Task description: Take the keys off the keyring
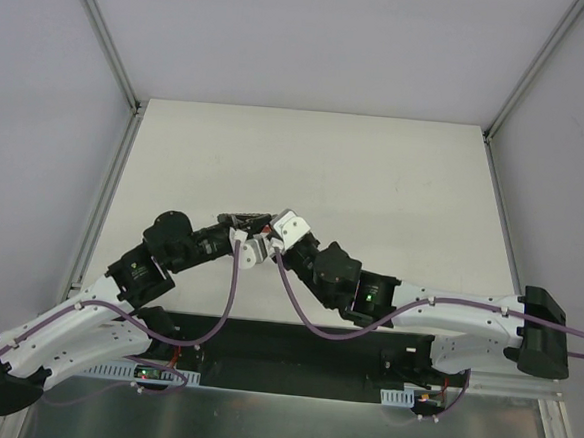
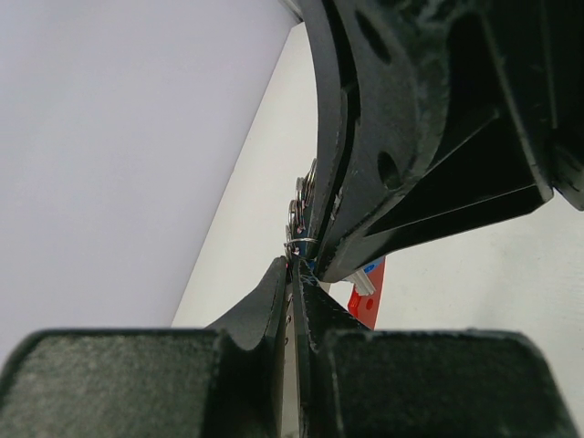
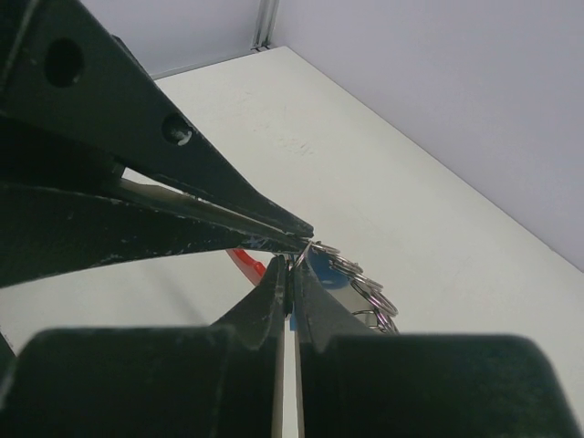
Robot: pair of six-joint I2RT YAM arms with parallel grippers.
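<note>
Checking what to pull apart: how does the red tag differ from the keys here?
The red tag is one bright red piece; the keys are a silvery bunch of round-looped metal. In the right wrist view the tag shows left of the jaws, the keys right. Both sit where the two arms' jaws meet.

The left claw [image 2: 292, 270] and right claw [image 3: 290, 265] hide most of the keys [image 3: 365, 285] and much of the red-tagged keyring [image 2: 370, 297].

Top external: fixed above and behind the arm bases [image 1: 156, 368], looking down over the whole bench [image 1: 375, 175], distant.
Left wrist: close behind the left pincer [image 2: 291, 274], looking forward along it.
Right wrist: close behind the right pincer [image 3: 288, 274], likewise.
Shared: the spot where both pincers meet.
</note>
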